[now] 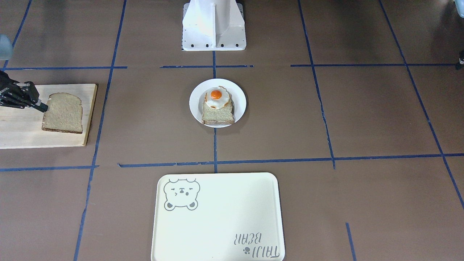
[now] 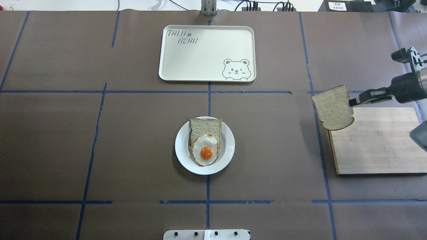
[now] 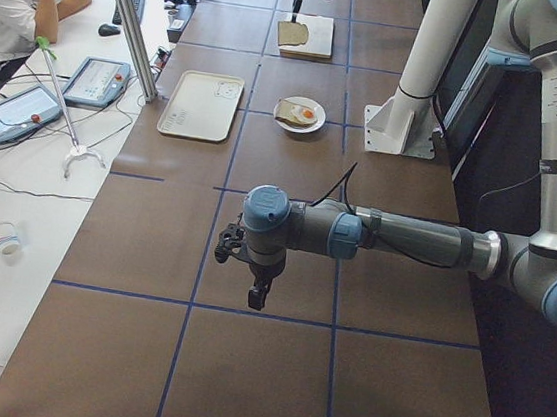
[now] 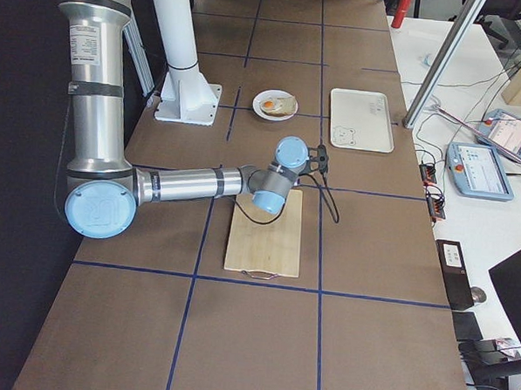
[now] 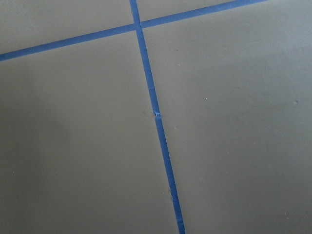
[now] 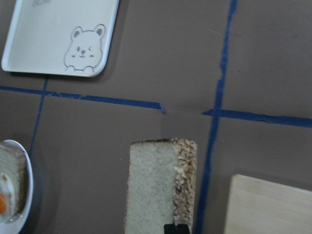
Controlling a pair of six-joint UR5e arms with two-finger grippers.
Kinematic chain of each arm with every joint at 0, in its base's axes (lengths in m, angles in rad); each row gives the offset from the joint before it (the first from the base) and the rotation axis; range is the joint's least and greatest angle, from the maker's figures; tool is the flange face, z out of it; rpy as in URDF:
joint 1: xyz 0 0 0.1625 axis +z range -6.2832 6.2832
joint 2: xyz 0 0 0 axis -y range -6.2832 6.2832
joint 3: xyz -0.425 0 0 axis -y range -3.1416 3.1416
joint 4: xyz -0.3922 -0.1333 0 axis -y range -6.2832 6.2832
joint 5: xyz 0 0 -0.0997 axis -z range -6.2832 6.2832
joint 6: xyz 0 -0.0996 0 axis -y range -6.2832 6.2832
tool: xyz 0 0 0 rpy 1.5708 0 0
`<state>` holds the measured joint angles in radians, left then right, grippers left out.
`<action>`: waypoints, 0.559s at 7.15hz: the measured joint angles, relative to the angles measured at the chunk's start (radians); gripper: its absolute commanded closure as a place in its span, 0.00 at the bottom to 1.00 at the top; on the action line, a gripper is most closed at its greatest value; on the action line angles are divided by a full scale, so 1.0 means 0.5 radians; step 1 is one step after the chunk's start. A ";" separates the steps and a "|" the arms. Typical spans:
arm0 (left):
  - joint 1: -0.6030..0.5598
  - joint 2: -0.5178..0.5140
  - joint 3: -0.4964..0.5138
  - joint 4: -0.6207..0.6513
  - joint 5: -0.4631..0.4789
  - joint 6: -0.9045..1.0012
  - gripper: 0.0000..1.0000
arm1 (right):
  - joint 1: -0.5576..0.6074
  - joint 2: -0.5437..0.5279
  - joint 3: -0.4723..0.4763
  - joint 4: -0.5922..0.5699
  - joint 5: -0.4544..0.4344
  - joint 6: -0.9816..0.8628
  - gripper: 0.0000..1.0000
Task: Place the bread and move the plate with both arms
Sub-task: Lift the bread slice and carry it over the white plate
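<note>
- Overhead exterior view: our right hand [image 2: 353,101] is clenched on one edge of the bread [image 2: 333,108]. The bread is held lifted off the board [image 2: 377,143] and juts out ahead of the fingertips.
- The plate [image 2: 182,146] sits well beyond the bread's free end, far from the hand. It carries another slice [image 2: 205,126] topped with an egg [image 2: 206,152].
- We judge the step in hand to be carrying the bread to the plate.
- The next move calls for travelling out past the fingertips until the bread is over the egg, then lowering and letting go.
- Our left hand [image 3: 255,284] hangs over the worktop [image 3: 270,369], far from the right hand. We cannot tell whether it is released or clenched.
</note>
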<state>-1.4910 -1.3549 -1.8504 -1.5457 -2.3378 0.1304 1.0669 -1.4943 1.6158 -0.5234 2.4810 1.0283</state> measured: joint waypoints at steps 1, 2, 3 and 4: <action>0.000 -0.001 0.000 -0.001 0.000 0.000 0.00 | -0.090 0.165 0.004 -0.021 -0.038 0.109 1.00; 0.000 -0.002 0.000 -0.001 0.000 0.000 0.00 | -0.206 0.305 0.005 -0.043 -0.129 0.203 1.00; 0.000 -0.002 0.001 -0.001 0.000 0.000 0.00 | -0.345 0.442 0.009 -0.073 -0.282 0.341 1.00; 0.000 -0.002 0.001 -0.001 0.000 0.000 0.00 | -0.498 0.550 0.021 -0.090 -0.466 0.484 1.00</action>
<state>-1.4910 -1.3560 -1.8501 -1.5462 -2.3378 0.1304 0.8178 -1.2195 1.6261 -0.5682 2.2481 1.2701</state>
